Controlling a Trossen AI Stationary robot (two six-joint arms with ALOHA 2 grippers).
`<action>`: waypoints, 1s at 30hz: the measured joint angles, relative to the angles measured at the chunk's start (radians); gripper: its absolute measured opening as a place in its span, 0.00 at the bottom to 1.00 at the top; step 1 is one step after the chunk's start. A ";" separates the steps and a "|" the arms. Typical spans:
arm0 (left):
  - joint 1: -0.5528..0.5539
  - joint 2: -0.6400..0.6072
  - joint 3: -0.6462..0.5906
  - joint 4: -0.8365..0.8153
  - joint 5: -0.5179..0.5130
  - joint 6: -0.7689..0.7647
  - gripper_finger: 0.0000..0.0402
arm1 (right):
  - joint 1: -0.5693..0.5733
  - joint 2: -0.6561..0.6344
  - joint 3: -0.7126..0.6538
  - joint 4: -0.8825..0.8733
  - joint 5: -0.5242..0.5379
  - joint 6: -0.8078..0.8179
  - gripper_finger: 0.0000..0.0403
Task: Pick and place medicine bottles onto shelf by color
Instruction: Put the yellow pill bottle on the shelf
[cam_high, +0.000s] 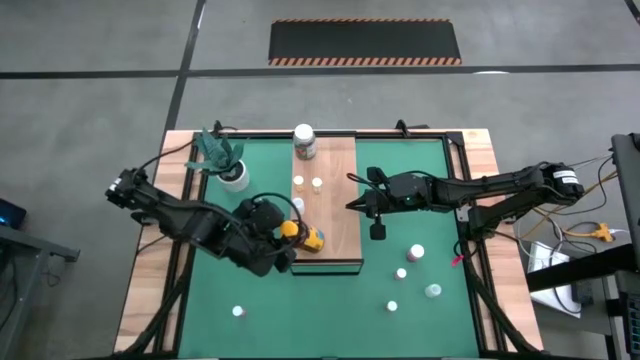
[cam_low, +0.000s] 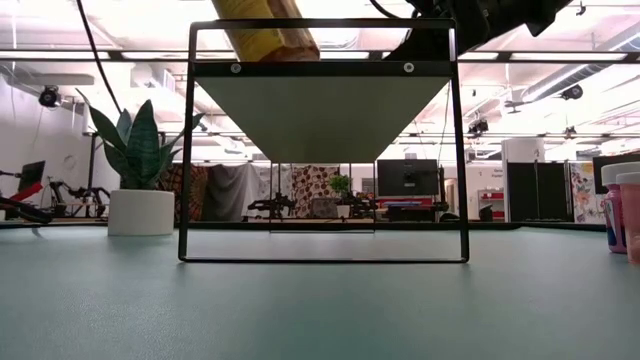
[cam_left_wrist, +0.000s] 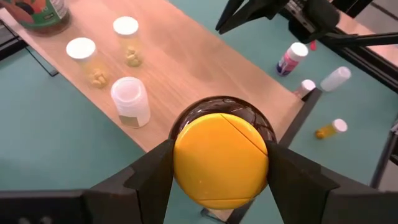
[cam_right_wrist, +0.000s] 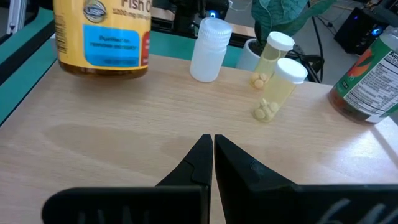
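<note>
A green mat (cam_high: 300, 290) covers the table, framed by a pale wooden rim (cam_high: 150, 280), and the table stands on a grey concrete floor with a black hazard-striped panel (cam_high: 365, 42) beyond its far edge. On the mat rests the long light-brown wooden shelf board (cam_high: 335, 200), raised on a thin black metal frame (cam_low: 325, 150), as the low view shows.

The left gripper (cam_left_wrist: 221, 180) pinches the large amber jar by its round yellow lid (cam_left_wrist: 221, 158), holding it at the shelf's near left corner; in the right wrist view the jar's base looks just above the wood. The right gripper (cam_right_wrist: 211, 155) hovers low over the shelf's right side, its fingers pressed together with nothing between them.

On the shelf stand two clear white-capped bottles of yellow pills (cam_left_wrist: 127, 40), a translucent white bottle (cam_left_wrist: 130, 99) nearer the jar, and a white-lidded jar (cam_high: 304, 140) at the far end. Several small bottles (cam_high: 416, 253) lie scattered on the mat to the right of the shelf, and one (cam_high: 238, 311) sits near the front left. A white pot with a green plant (cam_high: 232, 165) stands at the far left.

Behind the table, the low view shows a bright workshop with ceiling strip lights, screens and equipment.
</note>
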 joint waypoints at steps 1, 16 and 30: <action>0.002 0.000 0.000 -0.002 0.002 0.000 0.53 | 0.000 0.000 0.000 0.000 0.000 0.003 0.02; 0.006 0.008 0.000 0.007 0.021 0.027 0.67 | 0.000 0.000 0.000 -0.025 0.000 0.004 0.02; -0.011 -0.003 0.002 0.009 0.154 0.208 0.69 | 0.000 0.013 0.000 0.041 -0.004 0.058 0.02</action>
